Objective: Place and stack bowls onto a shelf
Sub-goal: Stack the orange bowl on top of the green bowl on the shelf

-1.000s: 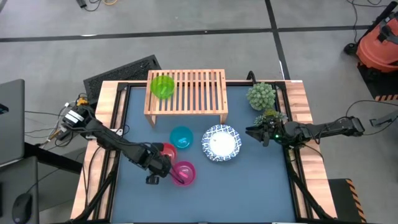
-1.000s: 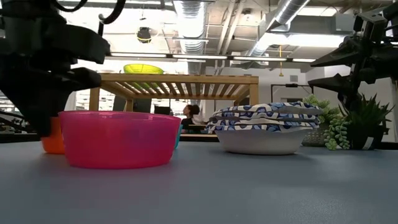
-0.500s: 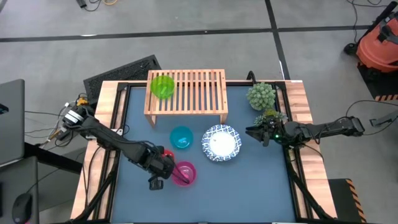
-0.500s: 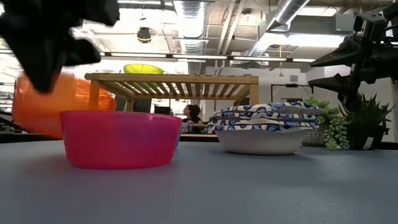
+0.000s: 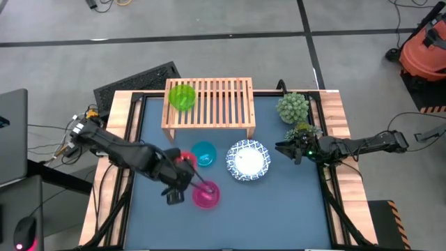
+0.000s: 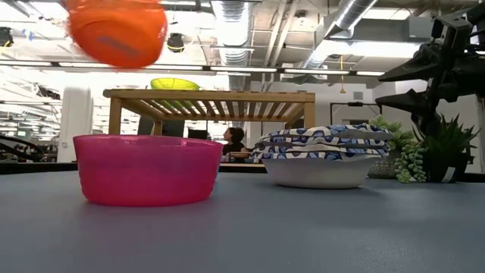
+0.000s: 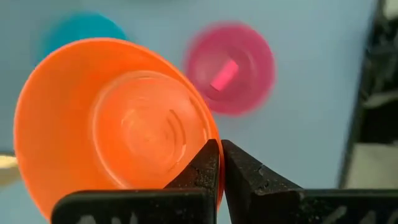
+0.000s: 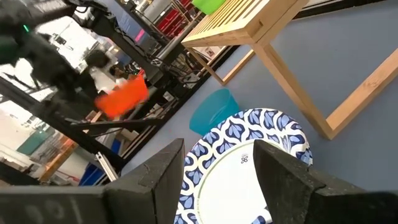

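Observation:
My left gripper (image 7: 219, 152) is shut on the orange bowl (image 7: 118, 124) and carries it in the air (image 6: 117, 32), near the magenta bowl (image 5: 206, 195) and the teal bowl (image 5: 203, 153); both stand on their bases on the table. The green bowl (image 5: 182, 96) sits on the left end of the shelf's (image 5: 216, 104) slatted top. Three white bowls with blue rims (image 5: 247, 160) stand stacked on the table. My right gripper (image 5: 282, 148) hovers open by the table's right edge, pointing at the white bowls (image 8: 249, 162). My left gripper pinches the orange bowl's rim (image 7: 214, 140) between its two fingers, one on the inner side of the wall and one on the outer. The bowl is lifted clear of the table and hangs tilted (image 6: 117, 32), above the height of the shelf top.
Two potted plants (image 5: 293, 107) stand at the table's far right corner, just behind my right gripper. The table's wooden border (image 5: 122, 139) frames the blue mat. There is free mat along the near edge and free slats on the shelf right of the green bowl.
My left gripper has risen with the orange bowl, lifting it off the table beside the magenta bowl and up past the shelf top, drifting slightly toward the far edge. The bowl has tipped as it rose. The magenta bowl stays in place.

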Controlling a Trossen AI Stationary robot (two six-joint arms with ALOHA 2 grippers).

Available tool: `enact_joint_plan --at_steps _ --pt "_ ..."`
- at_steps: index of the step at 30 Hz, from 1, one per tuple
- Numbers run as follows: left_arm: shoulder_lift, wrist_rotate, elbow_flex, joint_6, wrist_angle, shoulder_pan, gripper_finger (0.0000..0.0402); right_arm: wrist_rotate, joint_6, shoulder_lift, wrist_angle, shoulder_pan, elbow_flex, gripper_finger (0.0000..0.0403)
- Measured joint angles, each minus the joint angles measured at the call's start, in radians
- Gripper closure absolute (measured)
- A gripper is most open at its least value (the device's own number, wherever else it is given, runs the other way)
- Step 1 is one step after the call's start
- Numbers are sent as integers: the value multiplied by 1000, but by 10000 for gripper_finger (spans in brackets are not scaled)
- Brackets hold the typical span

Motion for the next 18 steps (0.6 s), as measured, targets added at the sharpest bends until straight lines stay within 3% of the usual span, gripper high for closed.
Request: enact_joint_plan --at_steps 8,18 --pt "-2 -250 226 124 -244 170 401 0 -2 0 0 0 0 184" --pt "-2 -307 380 491 -265 527 401 3 -2 0 0 -3 0 184"
